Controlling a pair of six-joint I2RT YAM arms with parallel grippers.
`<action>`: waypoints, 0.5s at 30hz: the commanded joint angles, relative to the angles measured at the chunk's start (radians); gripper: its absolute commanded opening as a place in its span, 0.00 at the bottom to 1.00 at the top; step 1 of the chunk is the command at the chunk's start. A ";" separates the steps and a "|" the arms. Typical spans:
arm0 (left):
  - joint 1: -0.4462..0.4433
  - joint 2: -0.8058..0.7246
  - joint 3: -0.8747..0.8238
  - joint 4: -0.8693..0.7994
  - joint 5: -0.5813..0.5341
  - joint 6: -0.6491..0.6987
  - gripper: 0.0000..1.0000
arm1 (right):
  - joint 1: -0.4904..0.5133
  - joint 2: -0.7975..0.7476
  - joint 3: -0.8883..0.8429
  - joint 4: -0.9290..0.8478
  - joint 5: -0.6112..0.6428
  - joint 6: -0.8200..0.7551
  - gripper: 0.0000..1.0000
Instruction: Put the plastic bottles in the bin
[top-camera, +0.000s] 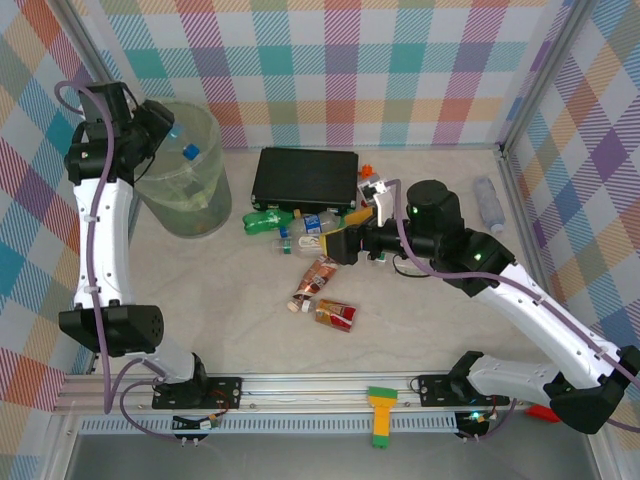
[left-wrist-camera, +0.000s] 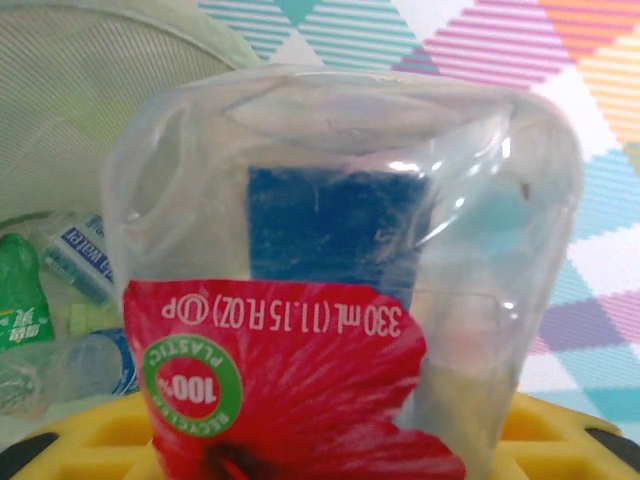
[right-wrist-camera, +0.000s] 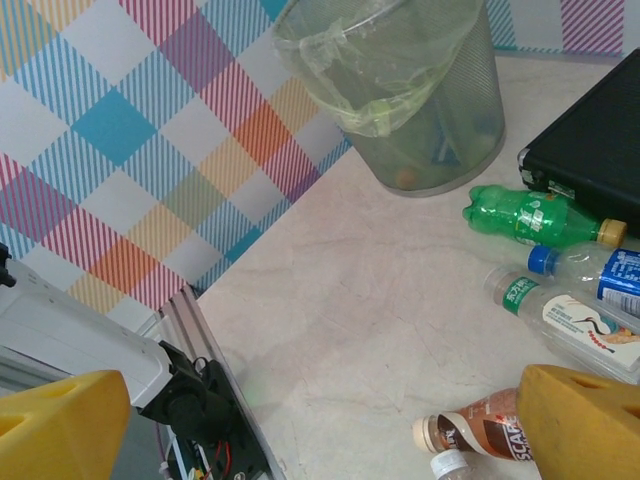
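Observation:
My left gripper (top-camera: 163, 135) is shut on a clear plastic bottle (top-camera: 187, 150) with a blue cap, held above the pale-green bin (top-camera: 205, 205) at the back left. Up close, that bottle (left-wrist-camera: 330, 250) has a red label and sits between yellow fingers (left-wrist-camera: 565, 440). Other bottles (left-wrist-camera: 70, 260) lie inside the bin. My right gripper (top-camera: 340, 244) stands open over the loose bottles mid-table. Those are a green one (top-camera: 264, 221), a clear blue-labelled one (top-camera: 312, 222), a brown one (top-camera: 318, 275) and a red-labelled one (top-camera: 335, 314). Nothing lies between its fingers (right-wrist-camera: 585, 420). The brown bottle (right-wrist-camera: 480, 435) is close to the right finger.
A flat black case (top-camera: 305, 177) lies behind the bottle cluster, with small orange and red toy pieces (top-camera: 370, 180) at its right end. One clear bottle (top-camera: 489, 203) lies alone by the right wall. Checked walls close in the table on three sides.

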 joint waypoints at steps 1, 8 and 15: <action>0.022 0.026 0.037 0.078 -0.041 -0.097 0.48 | 0.009 0.002 0.031 0.002 0.017 -0.020 0.99; 0.025 0.106 0.078 0.066 -0.151 -0.204 0.48 | 0.009 0.009 0.044 -0.013 0.030 -0.032 0.99; 0.026 0.182 0.105 0.122 -0.177 -0.247 0.52 | 0.009 0.008 0.043 -0.021 0.044 -0.032 0.99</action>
